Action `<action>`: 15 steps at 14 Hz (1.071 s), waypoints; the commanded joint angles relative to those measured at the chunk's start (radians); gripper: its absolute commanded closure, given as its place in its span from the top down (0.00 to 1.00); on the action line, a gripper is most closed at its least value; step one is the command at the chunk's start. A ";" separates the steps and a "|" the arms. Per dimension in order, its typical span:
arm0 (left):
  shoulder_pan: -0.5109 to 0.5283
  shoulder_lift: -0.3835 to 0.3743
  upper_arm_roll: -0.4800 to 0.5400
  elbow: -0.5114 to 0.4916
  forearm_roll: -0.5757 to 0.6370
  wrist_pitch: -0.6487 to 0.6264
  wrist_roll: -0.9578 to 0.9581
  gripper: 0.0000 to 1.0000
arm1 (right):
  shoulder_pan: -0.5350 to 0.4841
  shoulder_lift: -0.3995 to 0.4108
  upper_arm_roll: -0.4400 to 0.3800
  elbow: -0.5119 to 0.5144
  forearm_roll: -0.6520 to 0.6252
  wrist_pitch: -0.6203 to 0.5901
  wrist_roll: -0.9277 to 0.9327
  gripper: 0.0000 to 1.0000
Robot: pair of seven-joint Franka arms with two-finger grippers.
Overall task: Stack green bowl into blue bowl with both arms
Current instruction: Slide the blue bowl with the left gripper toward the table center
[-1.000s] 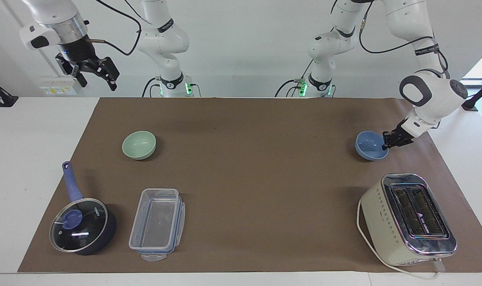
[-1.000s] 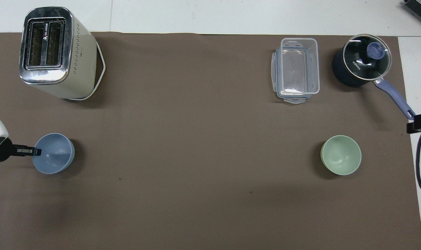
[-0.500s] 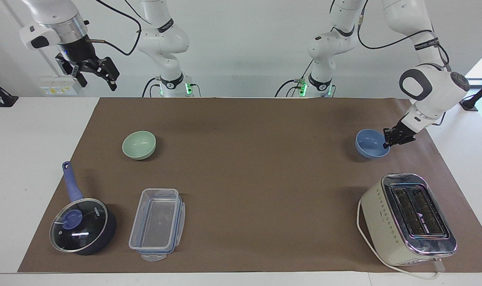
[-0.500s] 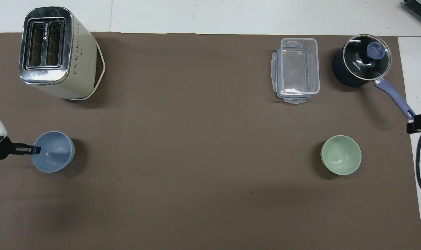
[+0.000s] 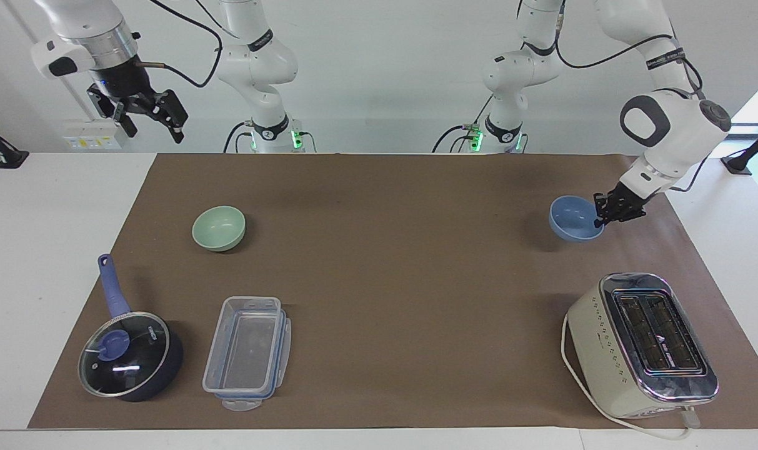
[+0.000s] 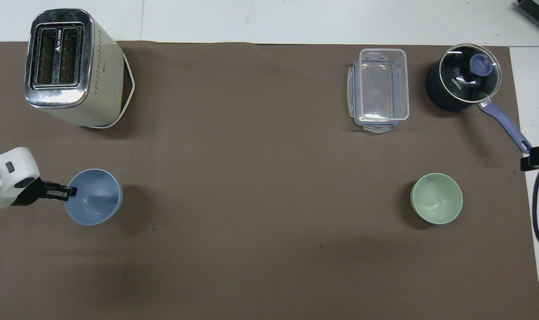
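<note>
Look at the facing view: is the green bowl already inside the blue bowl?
No, the green bowl sits alone on the mat, apart from the blue bowl.

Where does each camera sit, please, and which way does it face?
Facing view: high across the table, facing both white arms; left claw grips the periwinkle-blue bowl, right claw waits raised.
Overhead view: above the robots' end, looking steeply down; only the left claw shows.
Shared: blue bowl, pale mint-green bowl.
</note>
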 commanded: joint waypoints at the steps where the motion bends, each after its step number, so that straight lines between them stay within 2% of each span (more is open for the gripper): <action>1: -0.092 -0.041 0.013 -0.065 -0.011 0.052 -0.095 0.00 | 0.005 -0.018 0.009 -0.018 0.002 0.016 -0.020 1.00; 6: -0.290 -0.020 0.011 -0.071 -0.004 0.111 -0.336 0.00 | -0.007 -0.018 0.005 -0.021 0.002 0.017 -0.024 1.00; 9: -0.454 -0.003 0.011 -0.065 -0.002 0.153 -0.514 0.00 | -0.009 -0.021 0.001 -0.033 0.002 0.017 -0.027 1.00; 11: -0.572 0.029 0.011 -0.057 -0.002 0.218 -0.657 0.00 | -0.012 -0.020 -0.002 -0.047 0.004 0.020 -0.055 1.00; 15: -0.732 0.129 0.011 -0.015 -0.002 0.336 -0.865 0.00 | -0.024 -0.021 0.000 -0.128 0.007 0.108 -0.076 1.00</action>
